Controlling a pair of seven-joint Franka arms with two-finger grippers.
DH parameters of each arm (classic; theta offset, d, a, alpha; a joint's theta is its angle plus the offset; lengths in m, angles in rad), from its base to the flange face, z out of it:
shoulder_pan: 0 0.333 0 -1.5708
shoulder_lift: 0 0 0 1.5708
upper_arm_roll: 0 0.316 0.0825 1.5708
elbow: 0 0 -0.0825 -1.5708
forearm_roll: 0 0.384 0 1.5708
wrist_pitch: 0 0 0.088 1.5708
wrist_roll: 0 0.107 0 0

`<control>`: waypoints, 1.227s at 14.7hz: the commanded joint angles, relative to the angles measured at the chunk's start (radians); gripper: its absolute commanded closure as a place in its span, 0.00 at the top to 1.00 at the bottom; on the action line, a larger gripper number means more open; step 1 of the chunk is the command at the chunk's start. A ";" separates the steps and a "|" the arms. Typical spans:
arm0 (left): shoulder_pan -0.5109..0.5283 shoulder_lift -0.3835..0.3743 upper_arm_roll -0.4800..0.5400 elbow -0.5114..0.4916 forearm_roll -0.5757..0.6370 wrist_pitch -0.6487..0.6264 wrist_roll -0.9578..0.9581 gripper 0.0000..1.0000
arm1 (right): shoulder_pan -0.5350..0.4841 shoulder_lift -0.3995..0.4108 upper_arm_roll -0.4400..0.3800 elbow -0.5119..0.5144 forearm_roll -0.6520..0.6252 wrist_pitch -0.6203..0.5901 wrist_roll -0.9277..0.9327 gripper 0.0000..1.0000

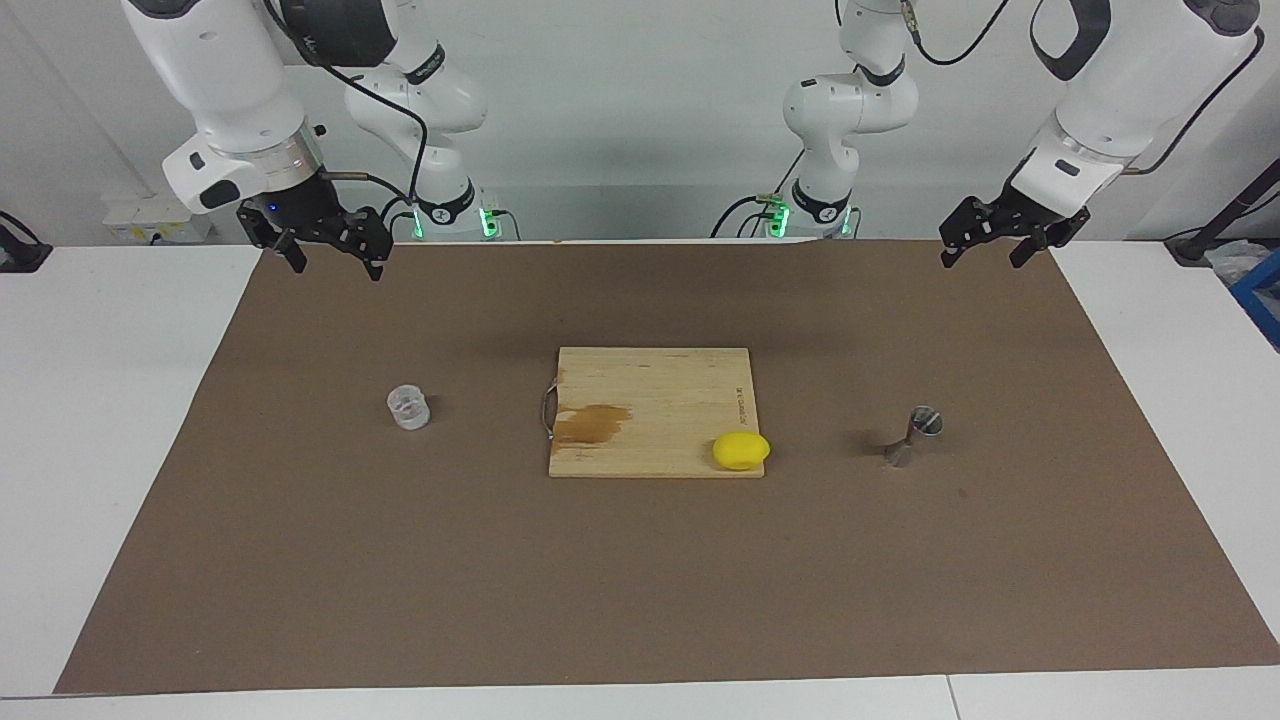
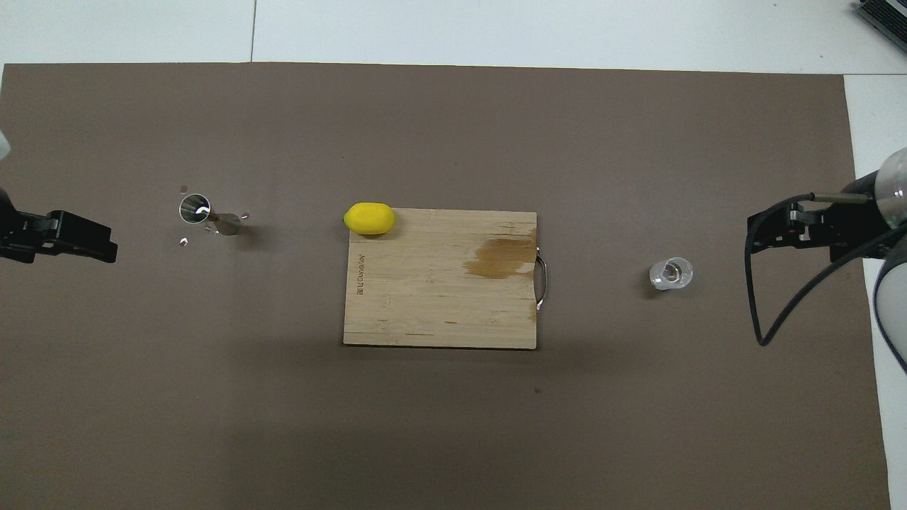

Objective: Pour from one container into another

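White wall (image 1: 640, 120); white table (image 1: 100, 400); brown mat (image 1: 640, 580) covering tabletop

Cutting board (image 1: 652, 410) with lemon (image 1: 741, 450) sits between glass cup (image 1: 408, 407) and jigger (image 1: 915, 435).

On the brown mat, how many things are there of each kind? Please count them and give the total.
Clear glass cup: 1
Steel jigger: 1
Wooden cutting board: 1
Yellow lemon: 1
Total: 4
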 commanded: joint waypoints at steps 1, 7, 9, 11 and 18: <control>0.043 0.016 -0.001 -0.022 -0.072 -0.004 -0.128 1.00 | -0.018 -0.006 0.007 -0.003 0.019 -0.009 -0.018 1.00; 0.141 0.079 0.002 -0.117 -0.320 0.107 -0.588 1.00 | -0.018 -0.006 0.007 -0.003 0.019 -0.009 -0.018 1.00; 0.174 0.093 0.002 -0.172 -0.431 0.182 -0.749 1.00 | -0.018 -0.006 0.007 -0.003 0.019 -0.009 -0.018 1.00; 0.189 0.093 0.002 -0.238 -0.529 0.277 -0.870 1.00 | -0.018 -0.006 0.007 -0.003 0.019 -0.008 -0.018 1.00; 0.286 0.157 -0.001 -0.373 -0.914 0.437 -1.053 1.00 | -0.018 -0.006 0.007 -0.003 0.019 -0.008 -0.018 1.00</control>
